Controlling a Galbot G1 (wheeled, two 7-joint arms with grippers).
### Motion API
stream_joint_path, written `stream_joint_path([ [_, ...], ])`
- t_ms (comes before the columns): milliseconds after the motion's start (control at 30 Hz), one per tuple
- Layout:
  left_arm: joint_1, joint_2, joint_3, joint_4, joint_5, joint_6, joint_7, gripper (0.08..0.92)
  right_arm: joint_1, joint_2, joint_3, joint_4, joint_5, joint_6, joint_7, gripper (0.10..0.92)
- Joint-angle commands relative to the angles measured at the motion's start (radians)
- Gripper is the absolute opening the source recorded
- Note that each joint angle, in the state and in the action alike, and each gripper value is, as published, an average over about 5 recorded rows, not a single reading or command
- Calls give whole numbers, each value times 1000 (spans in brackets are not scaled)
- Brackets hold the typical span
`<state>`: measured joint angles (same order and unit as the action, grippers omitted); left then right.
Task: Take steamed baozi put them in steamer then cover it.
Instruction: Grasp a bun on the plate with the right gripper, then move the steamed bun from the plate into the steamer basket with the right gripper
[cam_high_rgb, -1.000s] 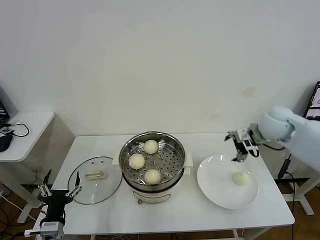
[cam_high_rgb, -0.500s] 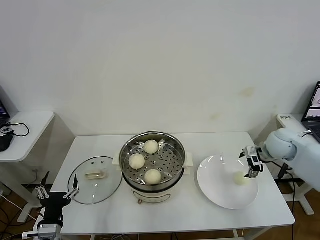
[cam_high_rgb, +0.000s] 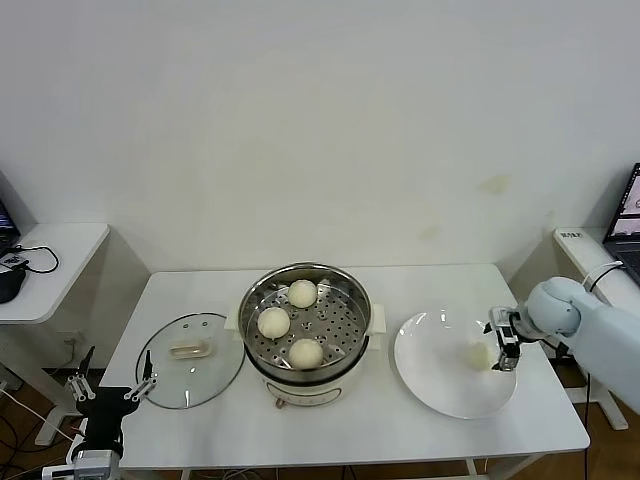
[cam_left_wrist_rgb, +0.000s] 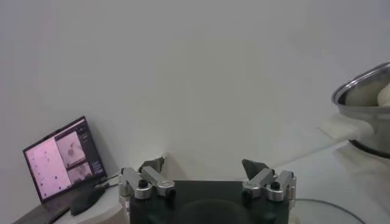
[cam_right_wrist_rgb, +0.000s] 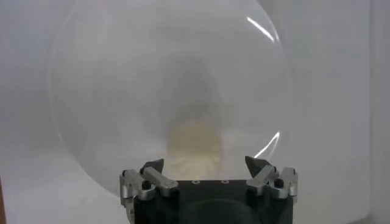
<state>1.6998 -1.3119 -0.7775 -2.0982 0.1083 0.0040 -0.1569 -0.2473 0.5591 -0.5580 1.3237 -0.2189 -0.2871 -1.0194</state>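
The right tool (cam_high_rgb: 498, 345) stands open around the last bun (cam_right_wrist_rgb: 195, 145) on the plate (cam_high_rgb: 440, 385), right of the steamer (cam_high_rgb: 306, 318). It holds nothing yet. Close gently; soft dough dents. The left tool (cam_high_rgb: 108, 384) waits open, empty, beside the lid (cam_high_rgb: 190, 360).

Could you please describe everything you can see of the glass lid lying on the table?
The lid is a round pane of clear glass with a thin metal rim and a cream rectangular handle at its centre. It lies flat on the white table, handle up, to the robot's left of the steamer, its edge close beside the pot; whether they touch cannot be told. Nothing holds it: the left gripper is open and sits off the table's front left corner, apart from the lid.
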Motion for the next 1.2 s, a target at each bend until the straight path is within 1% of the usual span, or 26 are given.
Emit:
stream_joint_path([
  [33, 0, 0, -2, 2, 1, 0, 0, 823, -52, 36, 45, -47, -32, 5, 2, 774],
  [300, 1, -1, -3, -1, 2, 0, 1, 823, -59, 65, 51, -68, -41, 3, 7, 658],
  [467, 5, -2, -8, -1, 1, -1, 0, 823, -40, 65, 45, -64, -39, 2, 4, 630],
  [700, 3, -6, -5, -1, 1, -2, -1, 823, 44, 25, -1, -29, -5, -3, -13, 599],
  [967, -5, -1, -1, 0, 0, -2, -1, 823, 290, -36, -185, 53, 104, -28, -28, 577],
  [1200, -8, 8, 11, -3, 1, -1, -1, 823, 580, -1, -357, 133, 255, -91, -24, 577],
])
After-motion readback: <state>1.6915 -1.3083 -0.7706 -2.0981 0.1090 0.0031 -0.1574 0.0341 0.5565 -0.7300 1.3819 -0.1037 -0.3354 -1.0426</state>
